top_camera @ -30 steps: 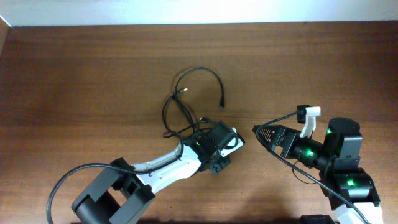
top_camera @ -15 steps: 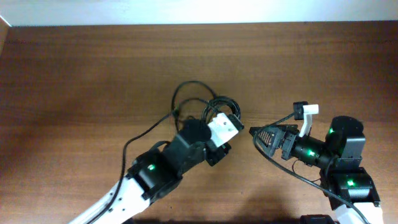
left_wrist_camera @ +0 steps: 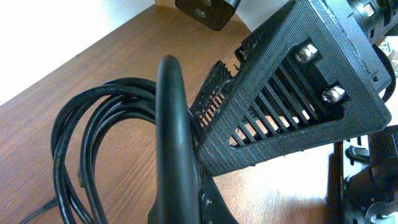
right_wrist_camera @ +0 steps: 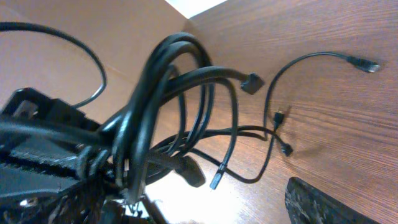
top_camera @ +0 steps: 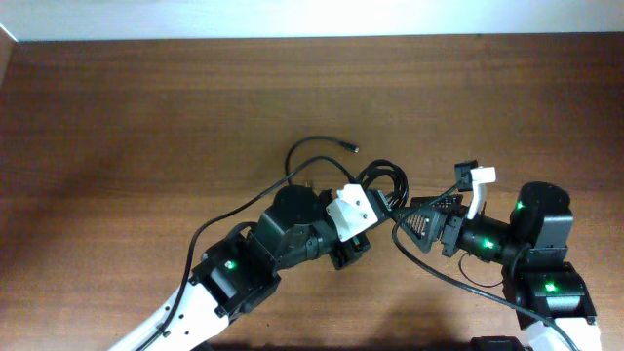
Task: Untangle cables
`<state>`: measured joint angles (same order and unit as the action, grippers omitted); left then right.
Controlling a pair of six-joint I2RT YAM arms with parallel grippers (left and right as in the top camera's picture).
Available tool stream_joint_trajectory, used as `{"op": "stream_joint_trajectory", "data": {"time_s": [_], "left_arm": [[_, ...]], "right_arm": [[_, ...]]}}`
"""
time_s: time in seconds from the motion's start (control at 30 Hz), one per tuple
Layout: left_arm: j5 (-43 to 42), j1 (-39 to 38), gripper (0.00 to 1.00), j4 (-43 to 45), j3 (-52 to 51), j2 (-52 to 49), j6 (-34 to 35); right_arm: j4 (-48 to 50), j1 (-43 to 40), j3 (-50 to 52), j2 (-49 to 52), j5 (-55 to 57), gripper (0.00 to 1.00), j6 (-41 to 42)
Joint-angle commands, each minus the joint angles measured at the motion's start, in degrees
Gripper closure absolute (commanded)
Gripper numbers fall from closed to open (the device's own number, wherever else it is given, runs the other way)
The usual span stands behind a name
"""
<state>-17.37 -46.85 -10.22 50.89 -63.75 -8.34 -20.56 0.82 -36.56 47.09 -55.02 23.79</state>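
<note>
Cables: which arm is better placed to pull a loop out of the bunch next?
Right, probably. The right pincer stands open beside the cables, free to take a loop; the left pincer is shut on them, holding the bunch.

You have glossy black cables (top_camera: 390,171) on a reddish-brown table (top_camera: 146,117) with fine horizontal wood grain. Left arm (top_camera: 244,268): black with white shells; right arm (top_camera: 541,244): black. Both show green lights. The right gripper (top_camera: 427,190) has matte black slatted fingers (left_wrist_camera: 292,93).
</note>
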Motion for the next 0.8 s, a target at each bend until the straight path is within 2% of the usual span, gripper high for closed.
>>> {"op": "stream_joint_trajectory", "data": {"time_s": [0.0,0.13,0.33,0.4,0.5,0.63,0.77], "left_arm": [[-6.2,-0.5,1.00,1.7,1.4,1.1,-0.1],[-14.4,-0.5,1.00,3.4,1.4,1.1,-0.1],[-13.9,-0.5,1.00,8.8,1.4,1.2,-0.1],[-7.6,-0.4,1.00,9.1,1.4,1.8,-0.1],[-2.3,-0.4,1.00,9.0,1.4,3.8,-0.1],[8.1,-0.4,1.00,4.4,1.4,9.4,-0.1],[10.0,-0.5,1.00,1.9,1.4,11.4,-0.1]], "right_arm": [[-1.5,-0.1,-0.5,0.1,4.5,0.10,-0.9],[-1.7,-0.2,-0.5,3.0,4.5,0.10,-0.9],[-1.7,-0.2,-0.5,5.0,4.7,0.10,-0.9],[-1.7,-0.2,-0.5,5.0,4.8,0.10,-0.9],[-2.7,-0.2,-0.5,5.0,6.9,0.10,-0.9],[-3.1,-0.2,-0.5,5.0,7.7,0.10,-0.9],[-3.0,-0.2,-0.5,5.0,6.4,0.10,-0.9]]}}
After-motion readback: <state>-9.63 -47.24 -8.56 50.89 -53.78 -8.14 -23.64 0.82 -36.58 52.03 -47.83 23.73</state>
